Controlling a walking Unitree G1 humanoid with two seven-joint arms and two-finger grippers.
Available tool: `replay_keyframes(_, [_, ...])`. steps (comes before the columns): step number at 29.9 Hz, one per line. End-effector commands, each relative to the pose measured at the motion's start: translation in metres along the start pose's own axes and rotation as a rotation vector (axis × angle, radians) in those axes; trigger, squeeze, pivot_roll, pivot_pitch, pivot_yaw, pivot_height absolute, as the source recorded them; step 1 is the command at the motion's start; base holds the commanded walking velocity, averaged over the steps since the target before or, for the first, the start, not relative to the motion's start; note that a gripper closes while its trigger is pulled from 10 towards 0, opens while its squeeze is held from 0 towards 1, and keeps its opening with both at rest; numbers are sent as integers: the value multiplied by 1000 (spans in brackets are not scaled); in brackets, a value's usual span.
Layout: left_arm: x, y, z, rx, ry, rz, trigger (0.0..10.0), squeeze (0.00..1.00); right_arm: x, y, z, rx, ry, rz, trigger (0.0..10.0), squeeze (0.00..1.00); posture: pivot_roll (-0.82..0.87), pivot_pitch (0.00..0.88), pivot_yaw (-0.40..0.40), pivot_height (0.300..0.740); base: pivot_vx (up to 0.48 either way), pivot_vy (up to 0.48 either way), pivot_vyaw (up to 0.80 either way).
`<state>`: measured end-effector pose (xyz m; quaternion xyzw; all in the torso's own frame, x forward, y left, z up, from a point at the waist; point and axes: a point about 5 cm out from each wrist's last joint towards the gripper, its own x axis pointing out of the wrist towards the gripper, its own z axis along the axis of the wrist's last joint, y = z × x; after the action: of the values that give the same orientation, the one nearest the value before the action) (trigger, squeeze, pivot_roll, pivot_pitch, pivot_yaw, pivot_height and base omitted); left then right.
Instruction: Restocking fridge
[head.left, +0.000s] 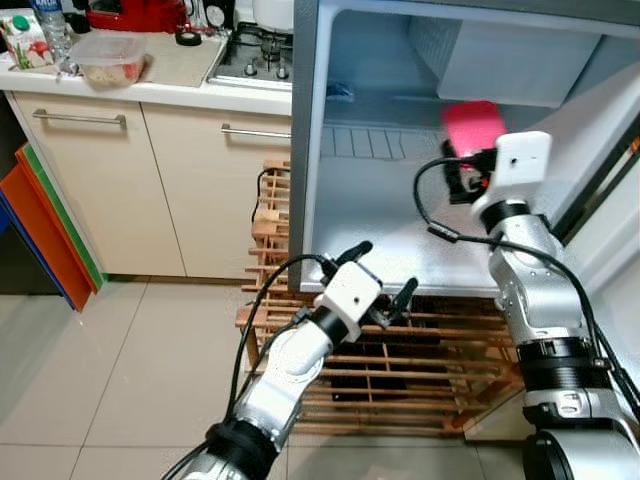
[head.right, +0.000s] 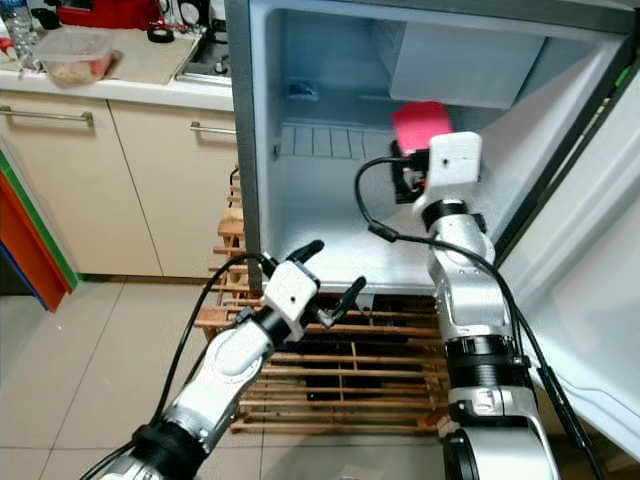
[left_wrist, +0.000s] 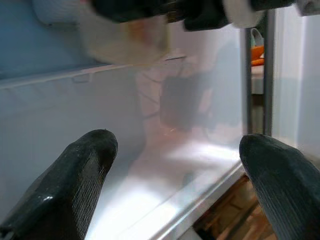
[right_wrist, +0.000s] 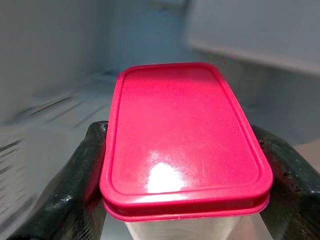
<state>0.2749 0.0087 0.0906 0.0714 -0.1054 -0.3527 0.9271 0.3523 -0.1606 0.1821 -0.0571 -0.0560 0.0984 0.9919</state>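
I am holding a container with a pink lid (right_wrist: 185, 135) in my right gripper (right_wrist: 185, 165), my two black fingers (right_wrist: 75, 180) clamping its sides, and I am reaching with it into the open fridge (head.left: 400, 200), up in the air above the white fridge floor (head.left: 390, 250) and toward the far right of the compartment, just below a pale box-shaped compartment (head.left: 510, 60) at the top. My left gripper (head.left: 385, 280) is hovering low at the near edge of the fridge floor, its fingers (left_wrist: 75, 175) spread wide apart and gripping nothing. A wooden rack (head.left: 400, 370) is sitting under the fridge on the tiled floor (head.left: 100, 370). To the left, a clear food tub (head.left: 110, 60) and a stove (head.left: 255, 50) are resting on the kitchen counter (head.left: 150, 90), above cream cabinet drawers (head.left: 90, 170).
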Motion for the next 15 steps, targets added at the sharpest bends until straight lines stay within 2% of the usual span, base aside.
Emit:
replay_keyframes(1, [7, -5, 5, 2, -28, -9, 10000, 0, -2, 2, -1, 24, 13, 35, 0, 63, -69, 2, -109, 740, 0, 0, 0])
replay_keyframes(6, [8, -6, 7, -20, -43, 1, 10000, 0, 1, 11, -2, 44, 19, 69, 0, 59, -58, 6, -112, 740, 0, 0, 0])
replay_keyframes(10, [8, -7, 10, -33, -69, 19, 10000, 0, 12, 28, 11, 47, -40, 129, 0, 59, -49, 9, -117, 740, 0, 0, 0])
replay_keyframes(15, [4, -11, 5, -24, -65, 36, 10000, 0, 25, 39, 26, 19, -108, 146, 0, 59, -39, 22, -126, 740, 0, 0, 0])
